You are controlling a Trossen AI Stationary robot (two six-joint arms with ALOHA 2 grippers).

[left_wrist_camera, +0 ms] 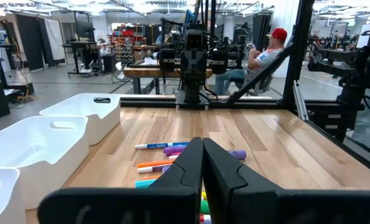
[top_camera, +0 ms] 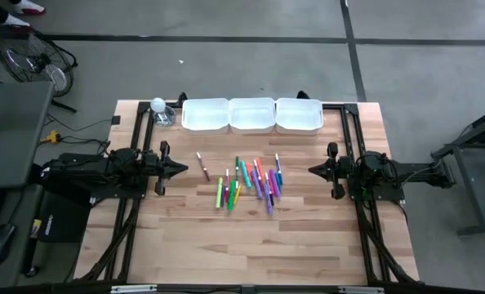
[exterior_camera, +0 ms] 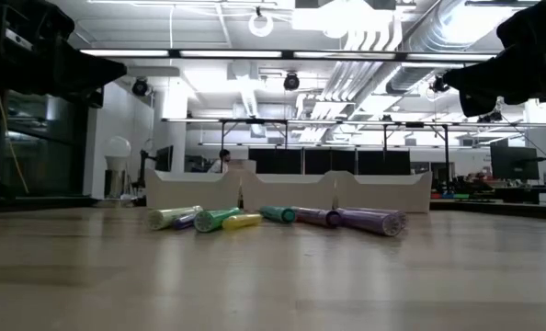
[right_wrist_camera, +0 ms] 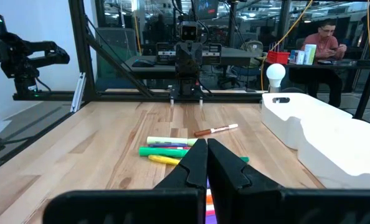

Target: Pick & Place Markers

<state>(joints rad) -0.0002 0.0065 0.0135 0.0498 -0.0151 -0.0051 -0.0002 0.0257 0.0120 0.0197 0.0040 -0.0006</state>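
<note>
A loose cluster of thin, cylindrical markers (top_camera: 246, 181) is seen lying flat at the middle of the pale wood-grain counter (top_camera: 251, 245). Three white, smooth plastic trays (top_camera: 251, 114) with rounded corners are lined up along the far edge. The left gripper (top_camera: 184, 169) and right gripper (top_camera: 312, 170) are held at opposite sides of the cluster, jaws pressed together, nothing held. Only from table height are the markers' round cap ends shown; a bulb-shaped object (top_camera: 158, 106) beside the trays is shown from above.
</note>
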